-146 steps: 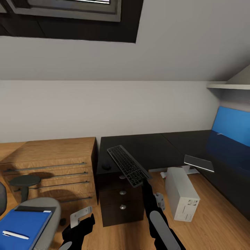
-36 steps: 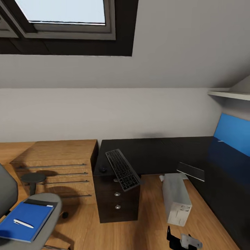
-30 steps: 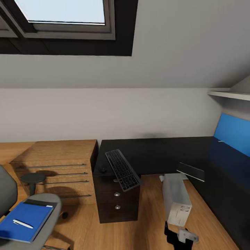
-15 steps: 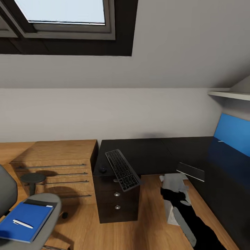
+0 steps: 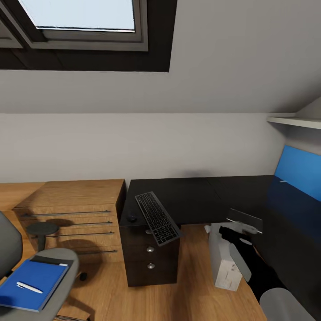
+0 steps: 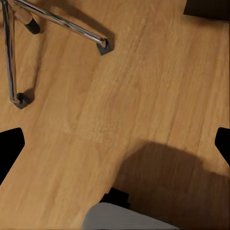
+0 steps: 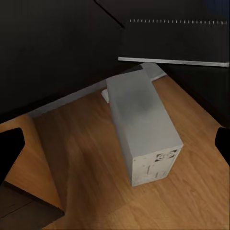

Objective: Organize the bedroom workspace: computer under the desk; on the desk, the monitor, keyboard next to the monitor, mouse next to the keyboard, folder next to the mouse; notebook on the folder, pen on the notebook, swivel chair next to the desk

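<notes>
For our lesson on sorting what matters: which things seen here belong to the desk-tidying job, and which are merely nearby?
Job:
desk
keyboard
mouse
computer
monitor
swivel chair
folder
pen

Nearby:
wooden drawer chest
skylight
wall shelf

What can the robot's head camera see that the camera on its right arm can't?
Head view alone: the keyboard, the mouse, and the blue folder with the pen on the swivel chair. Right wrist view alone: the computer's port face up close. Both share the computer, the black desk and the wood floor.
</notes>
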{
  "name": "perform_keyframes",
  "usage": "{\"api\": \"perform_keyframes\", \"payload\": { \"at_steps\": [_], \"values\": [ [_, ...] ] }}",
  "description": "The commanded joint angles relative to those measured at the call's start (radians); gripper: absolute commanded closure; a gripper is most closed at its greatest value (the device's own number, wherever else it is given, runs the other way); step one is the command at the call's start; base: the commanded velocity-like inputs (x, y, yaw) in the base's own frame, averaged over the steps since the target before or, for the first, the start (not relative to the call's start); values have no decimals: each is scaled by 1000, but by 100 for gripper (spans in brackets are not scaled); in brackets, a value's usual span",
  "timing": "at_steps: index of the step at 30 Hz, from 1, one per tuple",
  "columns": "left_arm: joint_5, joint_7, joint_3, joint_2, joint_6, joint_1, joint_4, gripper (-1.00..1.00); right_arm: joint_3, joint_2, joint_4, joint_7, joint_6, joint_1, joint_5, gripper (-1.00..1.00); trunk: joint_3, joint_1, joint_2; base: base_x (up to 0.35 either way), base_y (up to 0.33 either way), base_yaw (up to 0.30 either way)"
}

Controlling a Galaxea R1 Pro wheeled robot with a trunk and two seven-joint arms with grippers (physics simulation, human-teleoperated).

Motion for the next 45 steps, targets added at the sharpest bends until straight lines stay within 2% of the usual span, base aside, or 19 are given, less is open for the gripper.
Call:
{"api": "perform_keyframes", "payload": {
  "at_steps": [1,4,6,13,25,37,45],
  "values": [
    [8,-9,-10,-1,-13,-1,5,-100,5,-1,5,-9,-21,-1,6,-100,-1,0,-1,0,0,0],
    [7,-23,-13,-4,-43,-1,11,-100,5,-1,9,-9,-43,-1,23,-100,-1,0,-1,0,0,0],
    [7,-33,-15,-5,-96,-1,14,-100,5,0,11,-9,-57,-2,37,-100,-1,0,-1,0,0,0],
    [10,-37,-16,-5,-143,-1,22,-100,6,2,12,-9,-67,-2,46,-100,-1,0,-1,49,-44,0],
    [15,-41,-14,-3,-142,-1,29,-100,11,6,-16,-17,-67,-2,49,-100,-1,0,-1,164,-254,12],
    [16,-41,-12,-2,-143,-1,32,-100,9,3,-20,-17,-68,-2,49,-100,-1,0,-1,6,-67,206],
    [11,-42,-15,-6,-152,-1,119,-100,9,0,-19,-17,-68,-2,50,-100,-1,0,-1,0,-2,35]
  ]
}}
